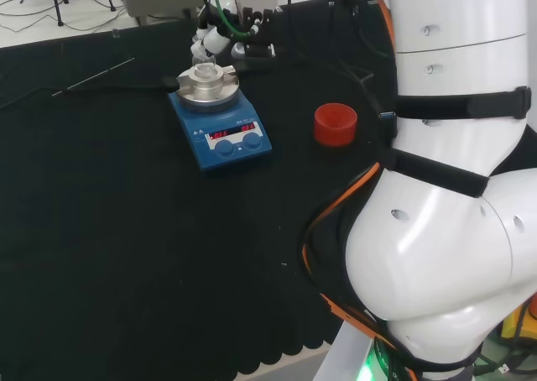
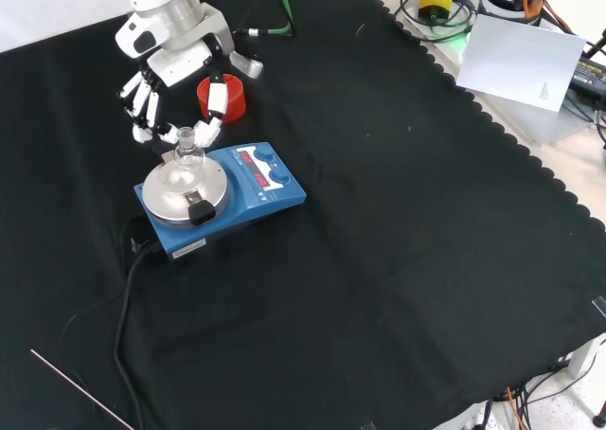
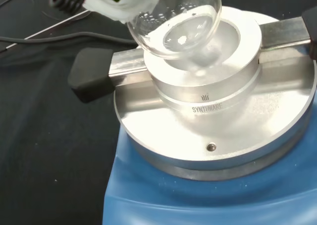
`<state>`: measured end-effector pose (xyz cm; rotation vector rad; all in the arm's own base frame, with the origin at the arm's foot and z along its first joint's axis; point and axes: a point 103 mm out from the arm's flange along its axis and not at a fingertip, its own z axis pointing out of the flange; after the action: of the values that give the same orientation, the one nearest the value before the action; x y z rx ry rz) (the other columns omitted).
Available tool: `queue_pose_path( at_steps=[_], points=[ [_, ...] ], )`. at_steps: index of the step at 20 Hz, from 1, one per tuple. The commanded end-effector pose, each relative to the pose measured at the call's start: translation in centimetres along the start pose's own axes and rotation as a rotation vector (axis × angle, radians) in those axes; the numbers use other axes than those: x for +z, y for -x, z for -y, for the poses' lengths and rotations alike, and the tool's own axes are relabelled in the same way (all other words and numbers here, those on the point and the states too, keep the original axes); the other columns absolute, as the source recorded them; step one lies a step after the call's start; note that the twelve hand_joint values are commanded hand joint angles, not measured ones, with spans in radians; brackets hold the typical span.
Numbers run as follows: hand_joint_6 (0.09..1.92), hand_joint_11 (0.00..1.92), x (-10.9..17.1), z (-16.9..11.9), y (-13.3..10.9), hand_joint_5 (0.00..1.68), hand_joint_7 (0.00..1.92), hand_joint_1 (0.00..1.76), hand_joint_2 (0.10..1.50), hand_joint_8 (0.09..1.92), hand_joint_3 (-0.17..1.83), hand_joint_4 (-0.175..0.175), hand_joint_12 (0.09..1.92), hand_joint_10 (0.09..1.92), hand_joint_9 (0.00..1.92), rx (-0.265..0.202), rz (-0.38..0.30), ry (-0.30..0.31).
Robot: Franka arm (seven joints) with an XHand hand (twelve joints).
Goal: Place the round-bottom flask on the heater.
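Note:
The clear round-bottom flask (image 2: 187,155) is held neck up just over the heater's round metal block (image 2: 180,191). In the wrist view its bulb (image 3: 176,19) hangs at the block's well (image 3: 208,56), a little to one side of its middle. The hand (image 2: 175,70) is just above and behind it in the front view, with its fingers (image 2: 142,103) and thumb curled down on either side of the neck. A blurred white fingertip (image 3: 124,4) lies against the neck. The blue heater (image 1: 220,133) sits mid-bench in the head view, with the hand (image 1: 220,30) behind its block.
A red ribbed ring stand (image 1: 336,123) sits right of the heater in the head view; in the front view the stand (image 2: 227,98) lies just behind the hand. The heater's black cable (image 2: 128,288) trails toward the front edge. A thin rod (image 1: 92,79) lies far left.

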<state>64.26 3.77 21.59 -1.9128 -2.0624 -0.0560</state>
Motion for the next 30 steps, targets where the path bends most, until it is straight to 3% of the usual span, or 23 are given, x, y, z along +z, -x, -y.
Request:
queue_pose_path(
  at_steps=[1,24,26,29,30],
  points=[
    [1.27,0.23,0.6,-0.6,0.4,0.96,0.55,1.02,0.74,0.55,0.82,0.175,1.32,0.55,0.62,0.007,-0.006,-0.014],
    [1.28,0.23,2.2,-2.1,1.5,0.96,0.55,1.02,0.75,0.55,0.82,0.175,1.32,0.55,0.62,0.021,-0.005,-0.048],
    [1.25,0.22,2.3,-2.2,1.5,0.93,0.54,1.01,0.82,0.55,0.69,0.165,1.32,0.55,0.62,0.025,-0.022,-0.059],
    [1.2,0.2,2.3,-2.2,1.5,0.88,0.5,0.98,1.01,0.57,0.31,0.174,1.34,0.57,0.59,0.022,-0.031,-0.062],
    [1.11,0.2,2.2,-2.2,1.6,0.84,0.49,0.93,1.0,0.57,0.28,0.113,1.33,0.56,0.59,0.022,-0.033,-0.06]
  ],
)
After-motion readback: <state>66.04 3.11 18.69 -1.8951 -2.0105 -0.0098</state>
